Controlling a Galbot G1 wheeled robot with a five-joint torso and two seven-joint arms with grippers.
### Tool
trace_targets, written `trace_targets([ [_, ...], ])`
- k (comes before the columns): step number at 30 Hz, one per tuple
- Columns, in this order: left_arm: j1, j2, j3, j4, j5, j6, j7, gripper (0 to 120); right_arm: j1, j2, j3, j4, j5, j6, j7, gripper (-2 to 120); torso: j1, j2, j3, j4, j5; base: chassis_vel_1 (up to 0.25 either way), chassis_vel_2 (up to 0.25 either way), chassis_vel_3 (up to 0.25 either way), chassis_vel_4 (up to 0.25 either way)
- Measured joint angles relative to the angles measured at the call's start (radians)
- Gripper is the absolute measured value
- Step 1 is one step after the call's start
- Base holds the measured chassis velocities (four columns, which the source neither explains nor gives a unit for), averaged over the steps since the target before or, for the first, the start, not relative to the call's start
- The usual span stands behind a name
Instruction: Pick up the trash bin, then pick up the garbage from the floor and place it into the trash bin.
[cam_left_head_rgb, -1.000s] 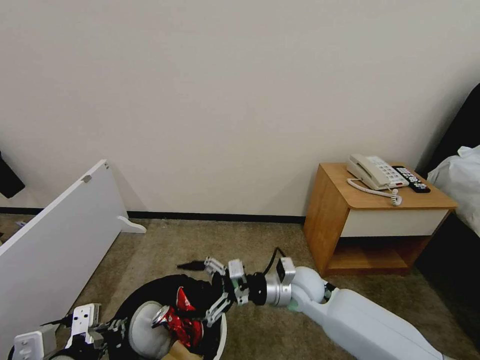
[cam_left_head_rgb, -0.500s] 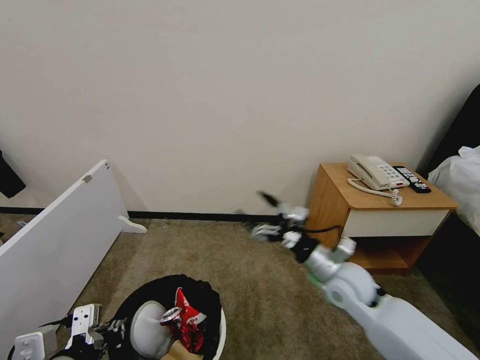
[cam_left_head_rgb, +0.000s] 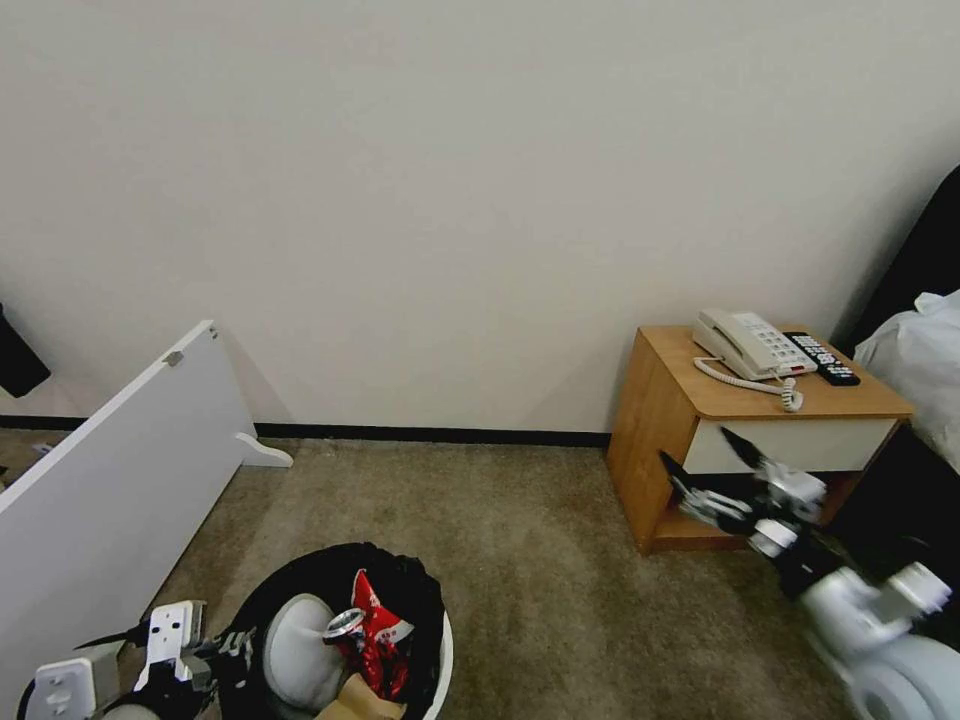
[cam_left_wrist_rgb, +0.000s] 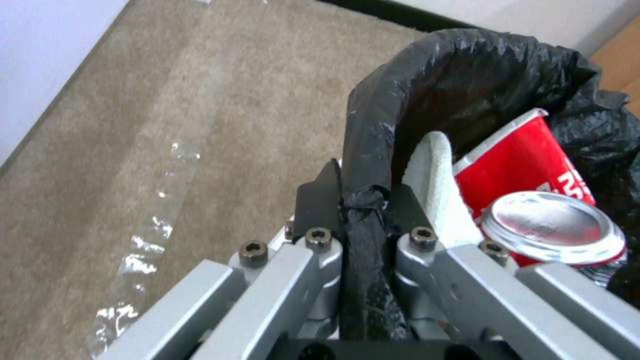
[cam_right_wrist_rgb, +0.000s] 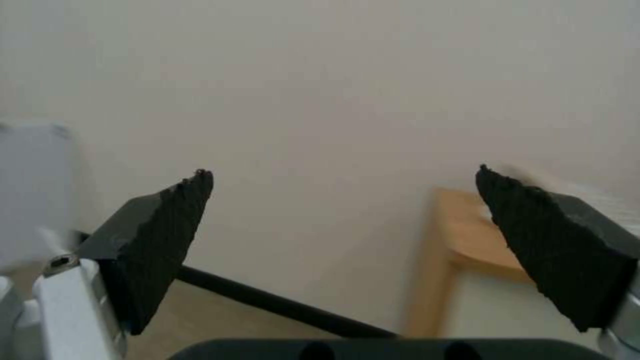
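The trash bin (cam_left_head_rgb: 441, 648), white with a black bag (cam_left_wrist_rgb: 460, 70) over its rim, is at the bottom left of the head view. My left gripper (cam_left_head_rgb: 225, 650) is shut on its left rim, and the left wrist view shows the fingers (cam_left_wrist_rgb: 363, 195) pinching the bag-covered edge. Inside lie a white slipper (cam_left_head_rgb: 295, 660), a red can (cam_left_wrist_rgb: 550, 227), a red-and-white wrapper (cam_left_wrist_rgb: 520, 160) and a brown paper bag (cam_left_head_rgb: 360, 702). My right gripper (cam_left_head_rgb: 697, 452) hangs open and empty in front of the nightstand, well right of the bin, its pads (cam_right_wrist_rgb: 167, 240) wide apart.
A wooden nightstand (cam_left_head_rgb: 655, 430) with a phone (cam_left_head_rgb: 745, 345) and a remote (cam_left_head_rgb: 822, 358) stands at the right, with white bedding (cam_left_head_rgb: 920, 370) beyond. A white board (cam_left_head_rgb: 110, 480) leans at the left. Bare carpet (cam_left_head_rgb: 500, 530) lies between, and a clear film scrap (cam_left_wrist_rgb: 160, 225) lies beside the bin.
My right arm has swung from over the bin to the right, ending in front of the nightstand with its gripper open. The bin and left gripper have stayed put.
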Motion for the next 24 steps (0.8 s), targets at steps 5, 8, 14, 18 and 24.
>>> trace_targets([
  [5, -0.008, -0.003, 0.006, 0.000, 0.026, 0.000, 0.010, 4, -0.105, 0.169, 0.068, 0.059, -0.121, 0.029, 0.038, 100, 0.000, 0.000, 0.000, -0.0006, 0.0001, 0.000, 0.000, 0.000, 0.000],
  [8, -0.018, -0.003, 0.009, 0.000, 0.064, 0.000, 0.025, 4, -0.138, 0.260, 0.097, 0.085, -0.225, 0.050, 0.052, 100, 0.000, 0.000, 0.000, -0.0003, -0.0001, 0.000, 0.000, 0.000, 0.000],
  [14, -0.040, -0.001, 0.015, 0.000, 0.085, 0.000, 0.040, 4, -0.147, 0.366, 0.140, 0.132, -0.287, 0.056, 0.052, 100, 0.000, 0.000, 0.000, 0.0000, 0.0000, 0.000, 0.000, 0.000, 0.000],
  [18, -0.062, 0.007, 0.015, 0.000, 0.074, 0.000, 0.040, 4, -0.162, 0.426, 0.165, 0.154, -0.302, 0.062, 0.013, 100, 0.000, 0.000, 0.000, -0.0004, 0.0000, 0.000, 0.000, 0.000, 0.000],
  [24, -0.070, 0.012, 0.006, 0.000, 0.072, 0.000, 0.038, 4, -0.145, 0.448, 0.168, 0.146, -0.300, 0.098, -0.018, 100, 0.000, 0.000, 0.000, -0.0001, 0.0002, 0.000, 0.000, 0.000, 0.000],
])
